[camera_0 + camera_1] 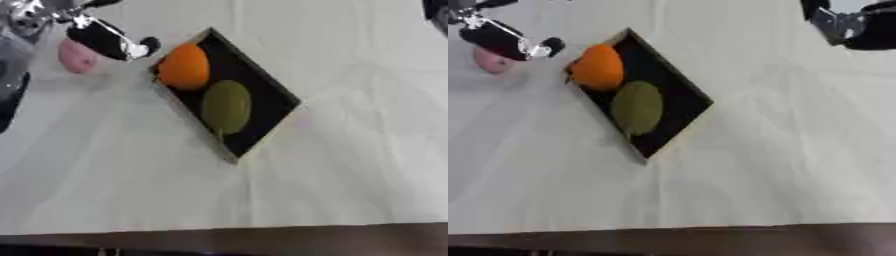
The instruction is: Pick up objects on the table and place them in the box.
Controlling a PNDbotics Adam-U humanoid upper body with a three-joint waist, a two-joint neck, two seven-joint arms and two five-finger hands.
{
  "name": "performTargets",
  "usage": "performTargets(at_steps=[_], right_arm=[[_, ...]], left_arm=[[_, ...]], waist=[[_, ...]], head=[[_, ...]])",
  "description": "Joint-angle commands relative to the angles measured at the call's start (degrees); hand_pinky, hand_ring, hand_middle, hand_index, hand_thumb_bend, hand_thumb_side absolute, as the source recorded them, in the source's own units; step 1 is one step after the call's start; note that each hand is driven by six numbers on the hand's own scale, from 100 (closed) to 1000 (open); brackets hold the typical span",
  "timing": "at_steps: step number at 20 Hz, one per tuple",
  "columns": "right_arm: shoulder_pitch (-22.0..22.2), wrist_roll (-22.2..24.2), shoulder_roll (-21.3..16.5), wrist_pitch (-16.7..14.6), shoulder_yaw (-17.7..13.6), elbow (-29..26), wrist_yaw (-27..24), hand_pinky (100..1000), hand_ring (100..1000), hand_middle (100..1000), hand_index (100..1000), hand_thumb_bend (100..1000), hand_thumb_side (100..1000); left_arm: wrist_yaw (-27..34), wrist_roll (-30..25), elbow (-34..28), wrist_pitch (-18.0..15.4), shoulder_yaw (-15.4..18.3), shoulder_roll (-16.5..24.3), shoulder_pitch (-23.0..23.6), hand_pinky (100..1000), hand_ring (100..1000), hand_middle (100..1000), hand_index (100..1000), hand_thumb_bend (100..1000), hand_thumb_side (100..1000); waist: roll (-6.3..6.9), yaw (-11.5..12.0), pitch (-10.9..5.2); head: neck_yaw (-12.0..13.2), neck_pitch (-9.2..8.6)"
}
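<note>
On the pale cloth surface (350, 175) your black box (262, 107) lies slantwise, and you can use it to find everything else. Inside the box, at its upper end, sits a round orange fruit (185, 66). Just below it, also inside the box, lies a green oval fruit (227, 106), and the two look like they touch. Up and to the left of the box, just past its top corner, your left robot hand (109, 41) hangs over the surface. It is black with shiny bits, and one dark fingertip (150, 44) pokes out close to the orange fruit. Its fingers are open. Right beside that hand, on the side away from the box, a pink rounded thing (76, 56) rests on the surface, partly hidden by the hand. Far off to the upper right of the box, your right robot hand (852, 26) shows at the corner, well apart from the box, and you cannot tell how its fingers are set.
</note>
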Motion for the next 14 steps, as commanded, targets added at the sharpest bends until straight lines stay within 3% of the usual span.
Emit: performTargets(at_steps=[1, 7, 14], right_arm=[[-0.34, -0.46, -1.99, 0.05, -0.96, -0.15, 0.43, 898, 766, 658, 780, 100, 211], [-0.45, -0.57, -2.03, -0.01, -1.02, -0.34, 0.38, 897, 766, 658, 780, 100, 204], [-0.40, -0.58, -1.76, -0.03, -0.98, -0.28, 0.35, 898, 766, 658, 780, 100, 208]], left_arm=[[-0.93, 0.83, -0.19, 1.16, 2.23, 5.80, 0.86, 781, 789, 786, 867, 345, 257], [-3.81, 1.45, 5.02, 1.34, 3.08, 9.22, 3.98, 788, 797, 793, 881, 378, 287], [-6.42, 1.68, 11.60, 0.94, 3.93, 8.09, 3.34, 788, 798, 797, 880, 382, 268]], waist=[[0.13, 0.13, -1.53], [-0.08, 0.18, -1.46], [-0.35, 0.03, -1.45]], head=[[-0.42, -0.07], [-0.09, -0.11], [0.47, -0.04]])
